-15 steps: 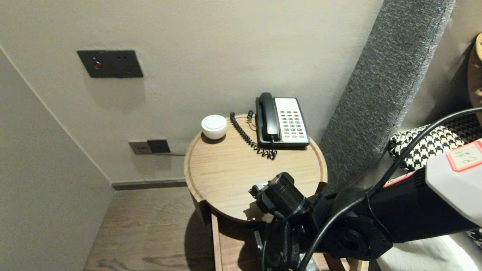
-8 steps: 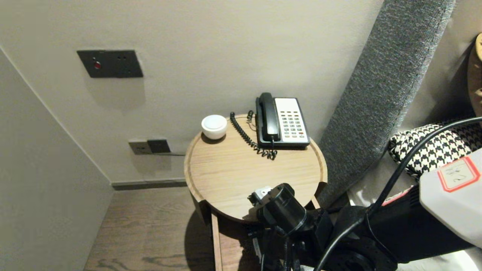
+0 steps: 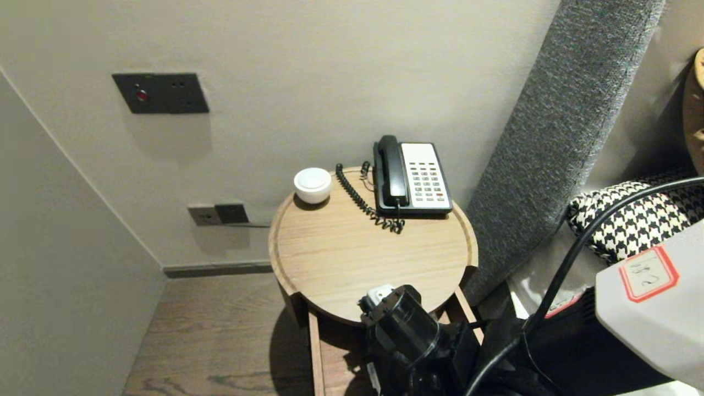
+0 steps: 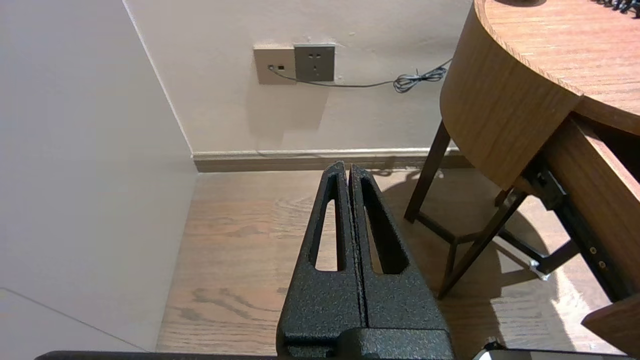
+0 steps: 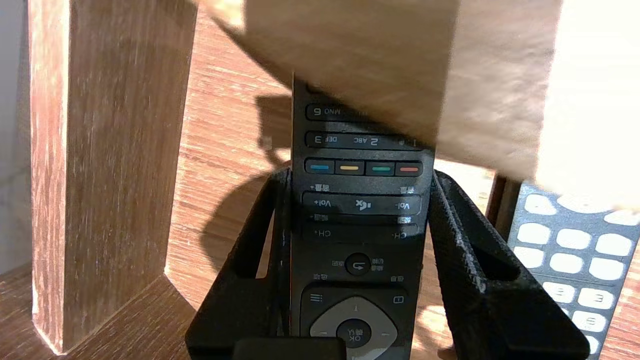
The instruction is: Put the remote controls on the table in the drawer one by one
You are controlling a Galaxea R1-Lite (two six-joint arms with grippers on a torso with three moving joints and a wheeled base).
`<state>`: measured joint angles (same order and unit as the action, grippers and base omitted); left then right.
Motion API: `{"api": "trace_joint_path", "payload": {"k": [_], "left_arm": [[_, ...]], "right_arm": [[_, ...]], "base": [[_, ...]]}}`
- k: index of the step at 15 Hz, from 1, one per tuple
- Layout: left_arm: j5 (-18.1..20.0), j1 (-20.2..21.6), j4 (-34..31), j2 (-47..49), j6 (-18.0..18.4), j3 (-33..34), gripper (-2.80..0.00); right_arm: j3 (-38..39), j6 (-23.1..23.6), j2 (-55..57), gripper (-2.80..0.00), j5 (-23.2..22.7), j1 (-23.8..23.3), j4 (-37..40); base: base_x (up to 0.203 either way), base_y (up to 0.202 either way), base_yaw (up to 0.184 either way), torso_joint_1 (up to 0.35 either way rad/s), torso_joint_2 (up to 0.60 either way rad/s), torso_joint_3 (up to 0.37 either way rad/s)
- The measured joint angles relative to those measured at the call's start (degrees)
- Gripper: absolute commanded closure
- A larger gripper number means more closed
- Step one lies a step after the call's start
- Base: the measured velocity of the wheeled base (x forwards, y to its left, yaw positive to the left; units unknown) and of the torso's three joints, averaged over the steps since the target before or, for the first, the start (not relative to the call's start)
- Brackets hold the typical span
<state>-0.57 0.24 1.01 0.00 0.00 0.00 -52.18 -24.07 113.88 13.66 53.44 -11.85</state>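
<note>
Remote (image 5: 357,220) clamped in right tool (image 5: 361,174), close under tabletop edge (image 5: 360,50)

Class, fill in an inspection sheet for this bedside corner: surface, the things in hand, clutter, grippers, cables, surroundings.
Surface: round wooden table, with the drawer beneath it pulled open.
Job's things: black remote inside the drawer, gripped; grey remote beside it.
Clutter: telephone and white bowl at the table's back edge.
Grippers: right gripper down in the drawer, fingers shut on the black remote; left gripper parked low beside the table, fingers shut.
Cables: coiled handset cord on the tabletop; thin cable from the wall socket; black cable over the right arm.
Surroundings: switch panel, grey headboard, houndstooth pillow, wood floor.
</note>
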Motion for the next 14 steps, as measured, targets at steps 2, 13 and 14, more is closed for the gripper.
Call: {"api": "trace_joint_path", "payload": {"k": [2, 13, 14], "left_arm": [[0.0, 0.0, 0.0, 0.0, 0.0, 0.0, 0.0], [0.0, 0.0, 0.0, 0.0, 0.0, 0.0, 0.0], [0.0, 0.0, 0.0, 0.0, 0.0, 0.0, 0.0]], "right_arm": [[0.4, 0.3, 0.4, 0.0, 0.6, 0.6, -0.8], [1.2, 1.6, 3.4, 0.0, 2.3, 0.6, -5.3], [1.0, 1.5, 3.7, 0.0, 2.0, 0.6, -5.4]], "base": [[0.0, 0.0, 0.0, 0.0, 0.0, 0.0], [0.0, 0.0, 0.0, 0.0, 0.0, 0.0], [0.0, 0.0, 0.0, 0.0, 0.0, 0.0]]}}
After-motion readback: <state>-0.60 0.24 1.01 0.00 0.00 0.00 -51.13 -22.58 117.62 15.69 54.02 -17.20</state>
